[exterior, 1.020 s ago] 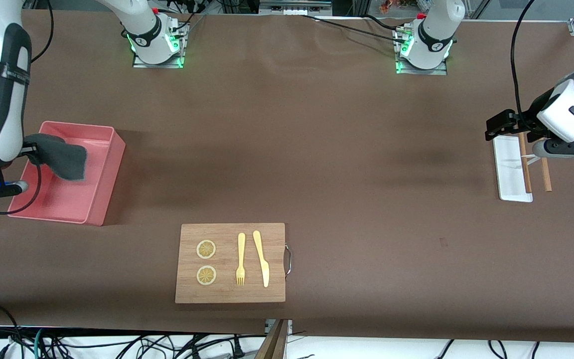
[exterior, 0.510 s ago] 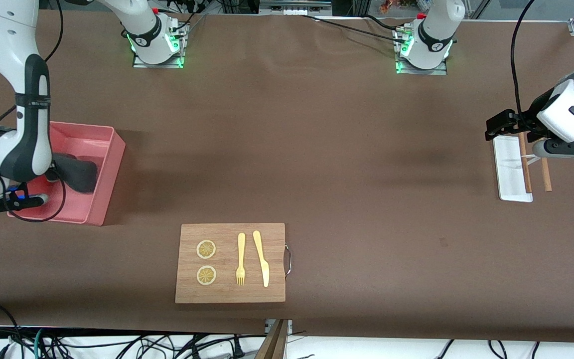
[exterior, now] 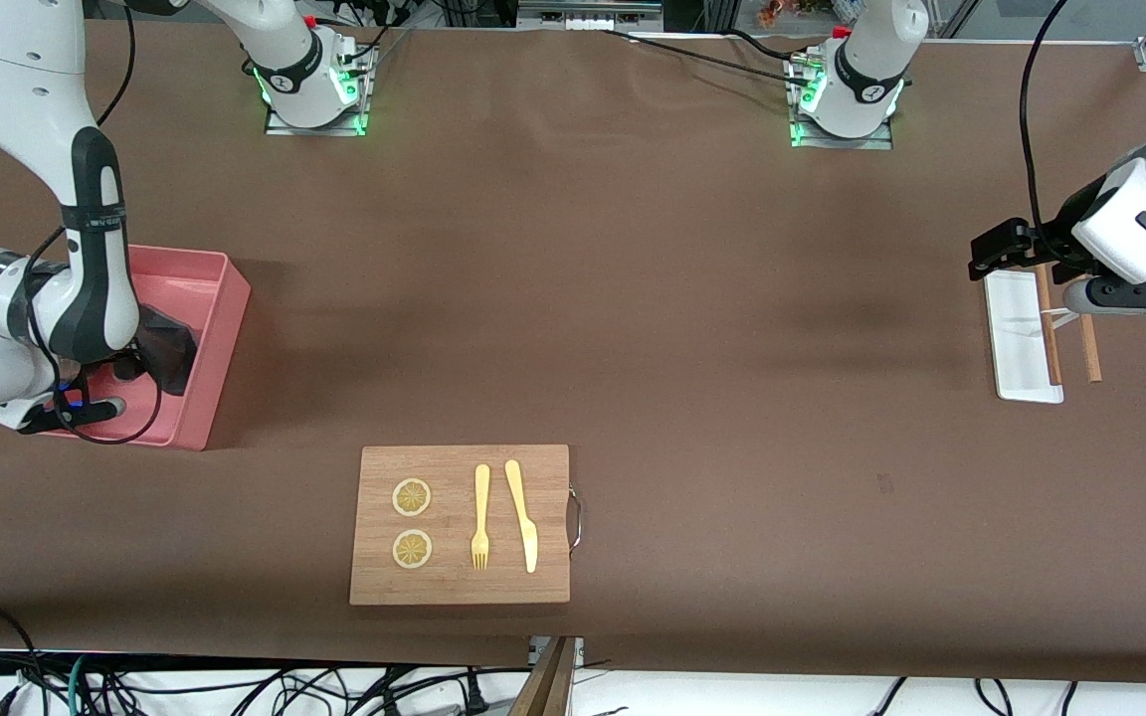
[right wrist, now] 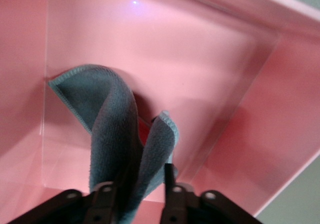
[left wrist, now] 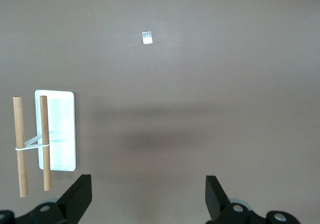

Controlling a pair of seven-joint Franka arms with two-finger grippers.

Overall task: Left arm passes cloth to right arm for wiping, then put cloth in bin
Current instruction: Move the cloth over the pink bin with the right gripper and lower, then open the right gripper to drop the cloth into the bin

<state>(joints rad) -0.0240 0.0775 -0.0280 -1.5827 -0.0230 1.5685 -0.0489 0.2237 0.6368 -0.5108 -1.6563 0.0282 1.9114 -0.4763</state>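
Note:
The dark grey cloth (exterior: 169,350) hangs inside the pink bin (exterior: 220,318) at the right arm's end of the table. My right gripper (exterior: 131,366) is down in the bin, opening to let go of the cloth. In the right wrist view the cloth (right wrist: 111,121) folds down between the fingers of my right gripper (right wrist: 147,178), its lower end against the bin's floor (right wrist: 200,59). My left gripper (exterior: 993,254) waits open and empty above the table at the left arm's end, its fingertips wide apart in the left wrist view (left wrist: 148,204).
A wooden board (exterior: 459,524) with two lemon slices, a fork and a knife lies nearer the front camera. A small white tray (exterior: 1016,343) with two wooden sticks (exterior: 1090,348) lies under the left gripper, also in the left wrist view (left wrist: 57,129).
My right arm has lowered the cloth from above the bin's rim down into the bin. The left arm has not moved.

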